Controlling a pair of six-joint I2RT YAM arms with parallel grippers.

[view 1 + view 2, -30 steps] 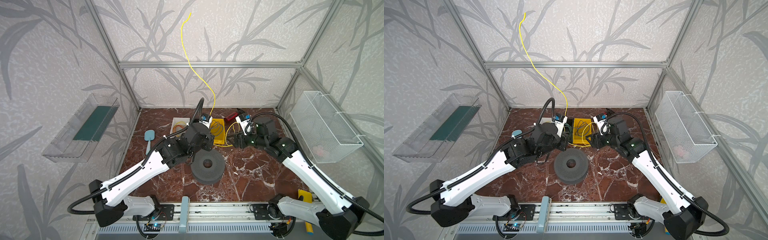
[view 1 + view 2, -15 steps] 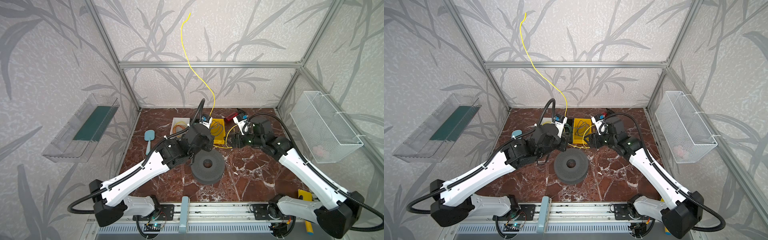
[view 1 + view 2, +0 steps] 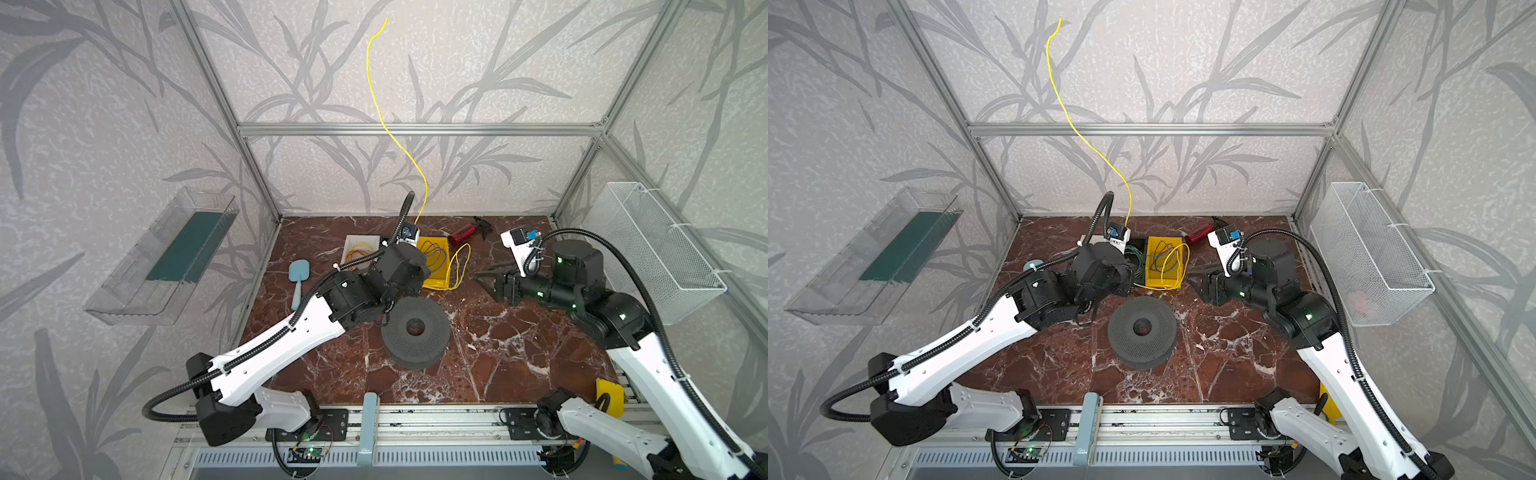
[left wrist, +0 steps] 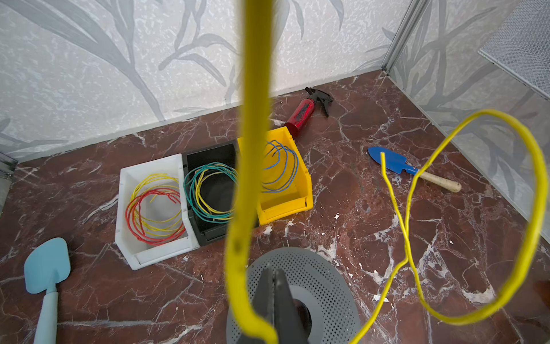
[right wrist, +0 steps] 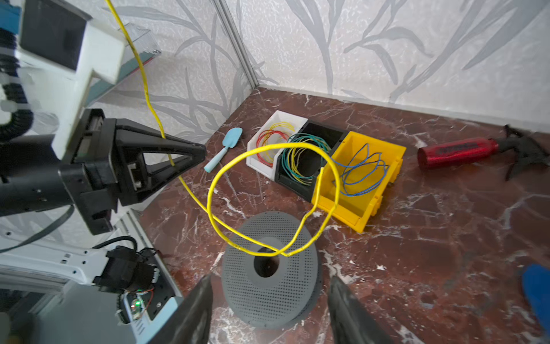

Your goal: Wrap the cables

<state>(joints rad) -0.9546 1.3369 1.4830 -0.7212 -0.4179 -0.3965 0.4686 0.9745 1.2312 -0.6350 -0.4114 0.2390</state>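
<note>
Fingers (image 4: pixel 265 295) of the left gripper (image 4: pixel 273 271) are clamped on the one yellow cable (image 3: pixel 376 104). It stands nearly upright above mid-surface, tip toward the back wall's top. Its lower end curls into one loop, seemingly clear of the one spool (image 3: pixel 395 338). Right gripper (image 5: pixel 269 283) fingers stand apart, empty. Three bins (image 4: pixel 148 163) sit near the back edge of the red marble surface (image 3: pixel 498 353). Leaf-patterned walls (image 3: pixel 457 62) enclose it.
</note>
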